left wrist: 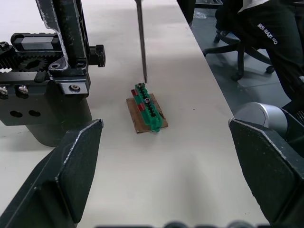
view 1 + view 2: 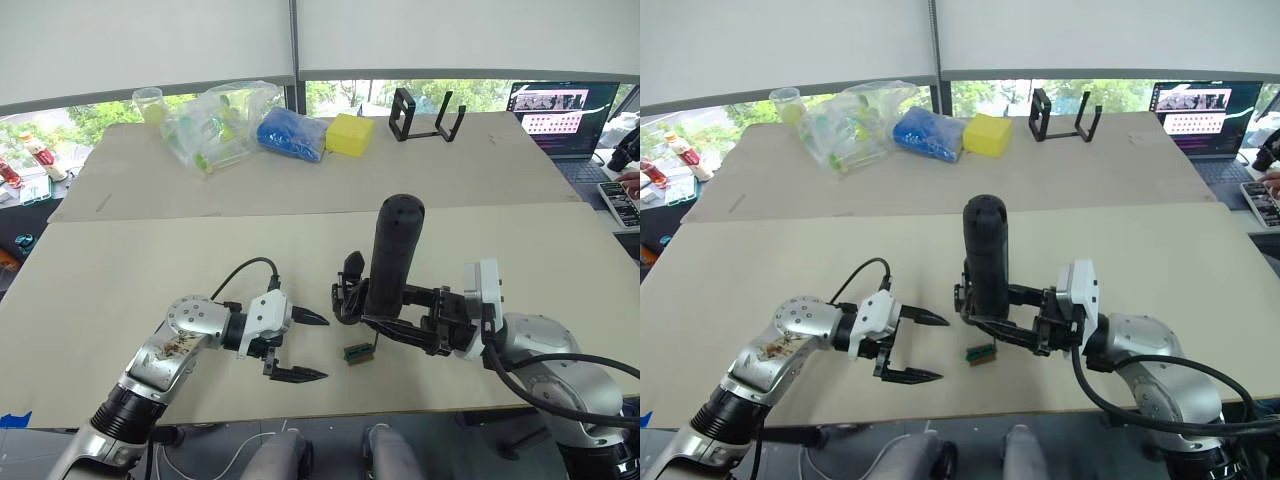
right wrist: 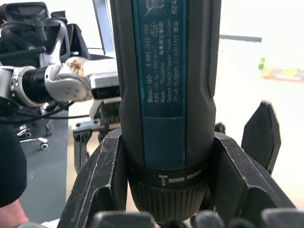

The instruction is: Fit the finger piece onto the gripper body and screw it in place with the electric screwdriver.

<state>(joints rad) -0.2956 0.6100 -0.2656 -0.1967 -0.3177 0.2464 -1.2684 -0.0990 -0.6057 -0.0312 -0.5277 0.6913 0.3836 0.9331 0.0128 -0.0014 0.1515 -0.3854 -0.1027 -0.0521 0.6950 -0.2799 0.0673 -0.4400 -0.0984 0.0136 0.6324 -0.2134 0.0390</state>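
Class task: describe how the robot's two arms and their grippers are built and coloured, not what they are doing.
Each arm is silver-grey metal with rounded joints and black collars, ending in a white wrist housing. The left gripper has two black, pointed, wedge-shaped fingers; a black cable loops over its wrist. The left forearm bears a brownish, worn-looking patch. The right gripper has a black linkage frame, and thick black cables run along that arm.

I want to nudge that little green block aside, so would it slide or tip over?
The green block lies low and flat on a scrap of brown card, so it would probably slide, not tip. It looks small and light. The card may shift with it on the smooth table.
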